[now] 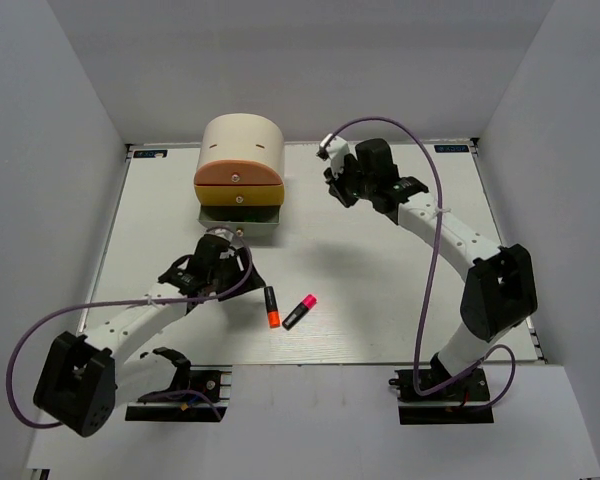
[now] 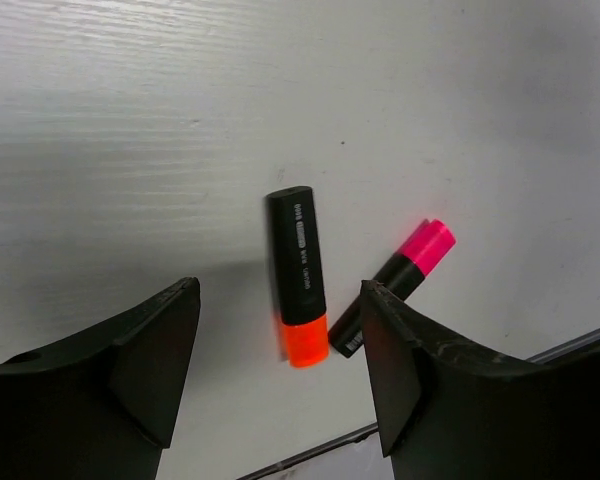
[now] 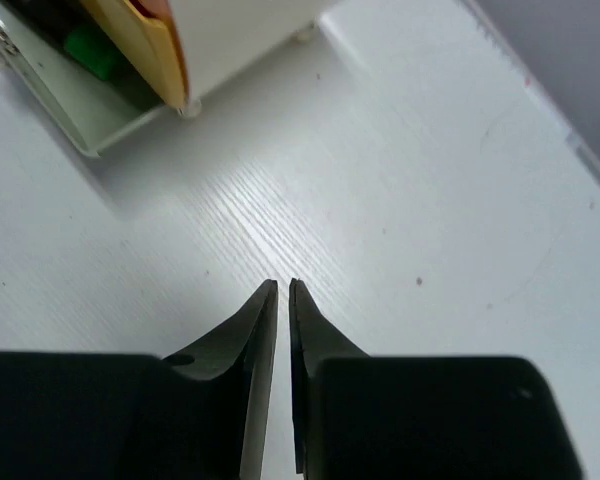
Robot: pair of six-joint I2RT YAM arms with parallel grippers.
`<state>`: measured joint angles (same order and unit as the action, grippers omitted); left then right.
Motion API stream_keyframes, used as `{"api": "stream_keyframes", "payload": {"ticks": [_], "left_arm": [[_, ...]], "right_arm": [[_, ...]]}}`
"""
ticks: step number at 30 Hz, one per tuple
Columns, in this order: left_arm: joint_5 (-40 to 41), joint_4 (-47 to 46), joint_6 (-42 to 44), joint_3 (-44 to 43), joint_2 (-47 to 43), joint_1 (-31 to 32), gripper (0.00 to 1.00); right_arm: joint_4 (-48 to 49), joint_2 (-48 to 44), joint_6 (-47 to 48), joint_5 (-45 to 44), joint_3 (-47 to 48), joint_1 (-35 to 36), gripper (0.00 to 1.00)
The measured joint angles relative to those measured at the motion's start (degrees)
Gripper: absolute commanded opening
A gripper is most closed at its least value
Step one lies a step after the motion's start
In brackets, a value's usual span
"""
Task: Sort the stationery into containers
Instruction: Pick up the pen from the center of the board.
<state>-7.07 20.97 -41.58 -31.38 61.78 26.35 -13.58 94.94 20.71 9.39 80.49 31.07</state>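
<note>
Left wrist: spread left claw [image 2: 278,290] over orange-capped highlighter [image 2: 300,275] may snag the pink-capped highlighter [image 2: 395,285] just beside; right claw [image 3: 283,290] pressed together.

white wood-grain table [image 2: 130,120], matt

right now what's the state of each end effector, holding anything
left end effector: open, holding nothing
right end effector: closed, holding nothing

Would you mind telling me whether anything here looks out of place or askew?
Two markers lie loose on the table, unsorted: the orange-capped highlighter and the pink-capped highlighter, angled in a V. The bottom drawer of the cabinet stands pulled open. Nothing looks spilled or damaged.
</note>
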Motion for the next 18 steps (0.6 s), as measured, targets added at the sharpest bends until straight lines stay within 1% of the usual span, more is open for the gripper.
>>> {"api": "stream_keyframes", "payload": {"ticks": [4, 5, 8, 10, 13, 15, 18], "left_arm": [[3.3, 0.0, -1.0, -3.8, 5.2, 5.0, 0.76], [4.3, 0.3, -1.5, -5.0, 6.7, 6.4, 0.77], [7.7, 1.3, -3.0, -8.7, 12.2, 10.4, 0.77], [9.9, 2.4, -3.8, -10.9, 15.6, 12.7, 0.74], [13.3, 5.2, -4.8, -14.1, 19.8, 15.4, 0.73], [15.5, 6.7, -5.5, -16.2, 22.4, 17.0, 0.68], [18.5, 9.5, -6.9, -18.3, 25.5, 19.1, 0.65]], "right_arm": [[-0.4, -0.9, -1.9, 0.0, -3.6, -2.5, 0.16], [-0.4, -1.2, -2.3, 0.1, -4.3, -3.1, 0.16], [-0.8, -2.4, -3.3, 0.5, -5.7, -4.5, 0.16], [-1.0, -3.5, -3.9, 1.1, -6.5, -5.4, 0.16], [-1.0, -5.1, -4.4, 1.7, -7.4, -6.6, 0.16], [-0.9, -6.0, -4.8, 2.2, -7.9, -7.2, 0.16], [-1.0, -6.4, -5.4, 2.9, -8.3, -8.2, 0.16]]}}
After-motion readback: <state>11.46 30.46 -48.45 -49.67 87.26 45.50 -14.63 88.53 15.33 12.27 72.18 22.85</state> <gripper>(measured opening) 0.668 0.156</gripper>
